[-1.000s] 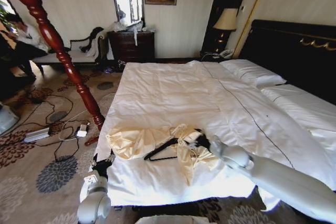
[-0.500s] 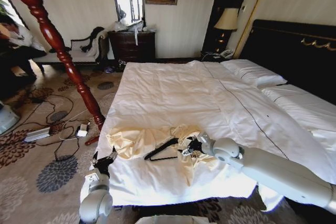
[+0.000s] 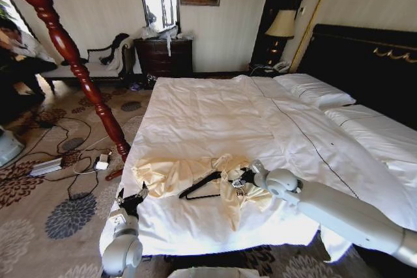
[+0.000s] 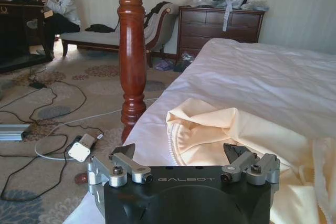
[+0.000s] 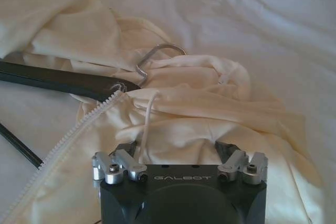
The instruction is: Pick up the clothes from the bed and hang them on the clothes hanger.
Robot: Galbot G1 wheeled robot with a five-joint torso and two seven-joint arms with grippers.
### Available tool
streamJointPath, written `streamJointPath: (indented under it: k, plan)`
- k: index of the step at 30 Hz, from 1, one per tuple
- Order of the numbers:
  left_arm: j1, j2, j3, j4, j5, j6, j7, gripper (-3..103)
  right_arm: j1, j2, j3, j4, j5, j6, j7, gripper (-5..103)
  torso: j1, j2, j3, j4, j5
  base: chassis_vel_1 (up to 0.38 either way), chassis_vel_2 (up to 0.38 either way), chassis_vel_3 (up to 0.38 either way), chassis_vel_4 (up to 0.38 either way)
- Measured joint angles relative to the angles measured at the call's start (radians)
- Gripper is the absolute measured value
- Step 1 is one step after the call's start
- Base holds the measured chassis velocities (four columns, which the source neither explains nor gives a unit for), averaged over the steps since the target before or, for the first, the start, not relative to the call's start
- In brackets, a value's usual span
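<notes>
The clothes lie crumpled at about 6 o'clock on the bed, near its foot edge, with the clothes hanger lying flat and partly under the fabric. The right end effector sits low over the bunched cloth by the hanger's hook, jaws spread wide and gripping nothing. The left end effector waits, also wide, at 7 o'clock by the bed corner. Judging by this, nothing is hung yet; grasping and threading remain.
</notes>
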Motion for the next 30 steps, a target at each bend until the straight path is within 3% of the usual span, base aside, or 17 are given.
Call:
streamJointPath:
  k: [3,6,7,9,12,15,16,24,30]
  plan:
    - [-0.001,0.000,-0.002,0.000,-0.002,0.001,-0.004,96,0.013,0.013,-0.026,-0.005,-0.007,0.002,-0.010,70,0.000,0.000,0.000,-0.0001,-0.0001,0.000,0.000,0.000,0.000]
    - [-0.001,-0.001,-0.001,0.000,-0.003,0.002,-0.007,96,0.015,0.019,-0.035,-0.010,-0.018,0.003,-0.017,64,0.000,0.000,0.000,-0.0001,-0.0001,0.000,0.000,0.000,0.000]
    - [-0.002,-0.002,0.001,0.000,-0.004,0.002,-0.008,96,0.015,0.023,-0.043,-0.015,-0.033,0.003,-0.027,54,0.000,0.000,0.000,-0.0001,0.0000,0.000,0.000,0.000,0.000]
    - [-0.002,-0.002,0.001,0.000,-0.004,0.003,-0.009,97,0.014,0.024,-0.046,-0.017,-0.040,0.004,-0.030,54,0.000,0.000,0.000,-0.0001,-0.0001,0.000,0.000,0.000,0.000]
    - [-0.004,-0.002,0.002,0.001,-0.006,0.003,-0.014,97,0.007,0.024,-0.048,-0.021,-0.068,0.004,-0.036,40,0.000,0.000,0.000,-0.0002,-0.0001,0.000,0.000,0.000,0.000]
    - [-0.006,-0.002,0.003,0.003,-0.007,0.003,-0.016,99,0.002,0.024,-0.045,-0.023,-0.087,0.003,-0.036,35,0.000,0.000,0.000,-0.0001,-0.0001,0.000,0.000,0.000,0.000]
    - [-0.008,-0.002,0.004,0.004,-0.009,0.003,-0.018,97,-0.002,0.022,-0.039,-0.024,-0.112,0.002,-0.029,26,0.000,0.000,0.000,-0.0001,0.0000,0.000,0.000,0.000,0.000]
    - [-0.014,-0.002,0.009,0.005,-0.011,0.005,-0.023,97,-0.029,-0.002,-0.001,-0.010,-0.220,0.005,-0.008,22,0.000,0.000,0.000,0.0000,0.0002,0.000,0.000,0.000,0.000]
    - [-0.022,0.010,0.009,0.006,-0.018,0.008,-0.025,97,-0.119,-0.107,0.107,0.113,-0.291,0.046,0.003,22,0.000,0.000,0.000,-0.0004,0.0002,0.000,0.000,0.000,0.000]
